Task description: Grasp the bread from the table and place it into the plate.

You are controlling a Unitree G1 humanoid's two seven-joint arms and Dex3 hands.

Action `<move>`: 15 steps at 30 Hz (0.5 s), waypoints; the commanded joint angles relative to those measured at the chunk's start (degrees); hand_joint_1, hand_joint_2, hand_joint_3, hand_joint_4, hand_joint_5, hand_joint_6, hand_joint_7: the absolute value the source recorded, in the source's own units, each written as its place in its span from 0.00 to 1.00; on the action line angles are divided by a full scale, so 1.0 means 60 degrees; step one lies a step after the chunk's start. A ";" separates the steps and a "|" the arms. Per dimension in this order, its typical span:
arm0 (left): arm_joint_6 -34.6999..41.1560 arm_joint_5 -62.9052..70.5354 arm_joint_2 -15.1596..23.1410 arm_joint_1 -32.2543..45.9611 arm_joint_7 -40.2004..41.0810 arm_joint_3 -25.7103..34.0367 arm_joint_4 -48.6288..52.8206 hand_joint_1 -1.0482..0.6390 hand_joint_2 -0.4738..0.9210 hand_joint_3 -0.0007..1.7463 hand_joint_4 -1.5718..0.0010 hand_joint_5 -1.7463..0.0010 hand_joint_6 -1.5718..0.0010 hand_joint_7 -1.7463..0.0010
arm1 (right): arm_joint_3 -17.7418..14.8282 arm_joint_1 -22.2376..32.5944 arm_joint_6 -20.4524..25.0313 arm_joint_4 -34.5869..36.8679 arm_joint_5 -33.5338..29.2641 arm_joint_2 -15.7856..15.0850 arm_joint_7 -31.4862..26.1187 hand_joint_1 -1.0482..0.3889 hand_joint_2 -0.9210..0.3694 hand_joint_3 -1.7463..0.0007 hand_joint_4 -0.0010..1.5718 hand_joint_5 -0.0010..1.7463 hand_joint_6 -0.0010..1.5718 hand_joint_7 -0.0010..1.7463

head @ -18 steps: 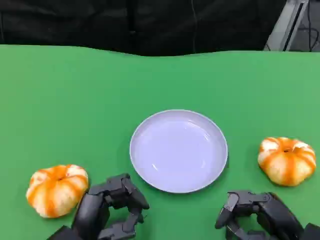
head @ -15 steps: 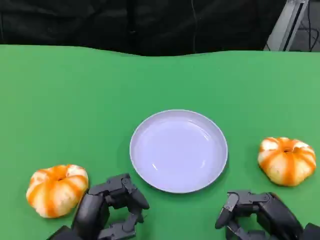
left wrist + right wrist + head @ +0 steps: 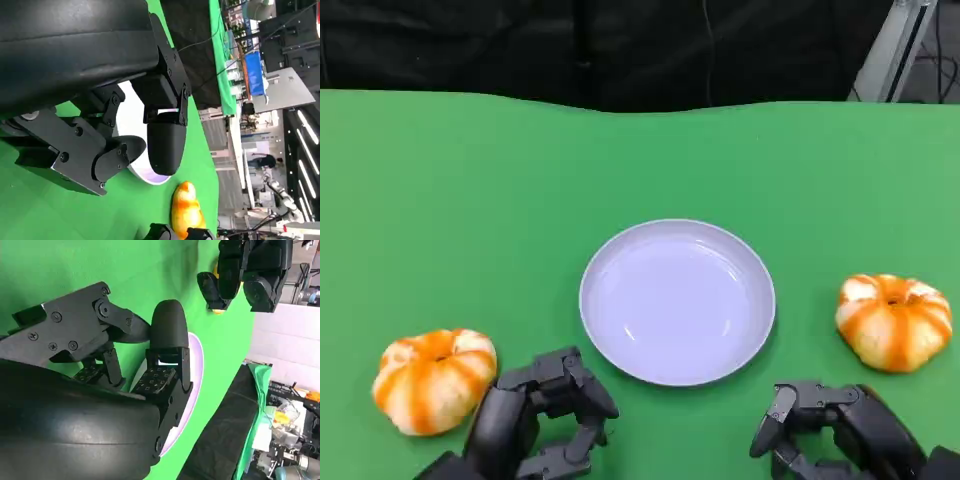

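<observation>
The plate (image 3: 677,302) sits mid-table on the green cloth (image 3: 470,200), open green all around it. One bread (image 3: 433,379) lies near the left hand (image 3: 542,415), another bread (image 3: 894,320) beside the right hand (image 3: 835,430). Both hands hover low, fingers loosely apart, holding nothing.

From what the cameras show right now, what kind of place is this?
Probably a robotics lab or test hall. A green cloth covers the table, with a black backdrop behind it. The left wrist view shows a big hall with more equipment and strip lights.
</observation>
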 commanded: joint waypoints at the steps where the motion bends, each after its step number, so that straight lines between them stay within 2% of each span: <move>1: 0.0315 -0.0861 0.0027 0.0071 -0.0454 0.0110 -0.0150 0.59 0.84 0.47 0.38 0.42 0.30 0.63 | -0.0111 -0.0054 -0.0091 -0.0010 0.0032 -0.0097 -0.0081 0.65 0.17 0.53 0.50 0.84 0.53 0.64; 2: 0.0382 -0.0960 0.0029 0.0085 -0.0518 0.0108 -0.0173 0.58 0.84 0.45 0.36 0.50 0.25 0.76 | -0.0109 -0.0055 -0.0089 -0.0010 0.0021 -0.0098 -0.0093 0.65 0.18 0.53 0.50 0.84 0.53 0.64; 3: 0.0501 -0.1131 0.0029 0.0103 -0.0650 0.0110 -0.0224 0.57 0.84 0.45 0.35 0.56 0.23 0.84 | -0.0108 -0.0064 -0.0097 -0.0003 0.0019 -0.0096 -0.0094 0.65 0.18 0.53 0.50 0.84 0.53 0.64; 5: 0.0650 -0.1469 0.0007 0.0118 -0.0914 0.0118 -0.0313 0.53 0.79 0.48 0.29 0.79 0.24 0.96 | -0.0109 -0.0088 -0.0140 0.0032 0.0014 -0.0089 -0.0101 0.65 0.18 0.52 0.50 0.84 0.53 0.64; 7: 0.0779 -0.1670 -0.0023 0.0142 -0.1048 0.0141 -0.0429 0.52 0.76 0.49 0.27 0.90 0.26 0.99 | -0.0110 -0.0102 -0.0157 0.0057 0.0000 -0.0088 -0.0111 0.65 0.18 0.52 0.51 0.84 0.53 0.64; 8: 0.0852 -0.1726 -0.0039 0.0160 -0.1072 0.0155 -0.0499 0.52 0.77 0.47 0.30 0.95 0.31 0.99 | -0.0109 -0.0106 -0.0158 0.0063 -0.0014 -0.0091 -0.0121 0.65 0.18 0.51 0.51 0.84 0.53 0.64; 12: 0.1144 -0.2043 0.0001 0.0181 -0.1284 0.0256 -0.0783 0.53 0.81 0.42 0.41 1.00 0.44 1.00 | -0.0093 -0.0090 -0.0131 0.0051 -0.0020 -0.0079 -0.0130 0.65 0.19 0.51 0.51 0.84 0.53 0.65; 15: 0.1425 -0.2343 0.0063 0.0226 -0.1541 0.0341 -0.1164 0.54 0.85 0.33 0.50 1.00 0.55 1.00 | -0.0082 -0.0105 -0.0125 0.0077 -0.0014 -0.0061 -0.0121 0.64 0.19 0.51 0.51 0.84 0.53 0.64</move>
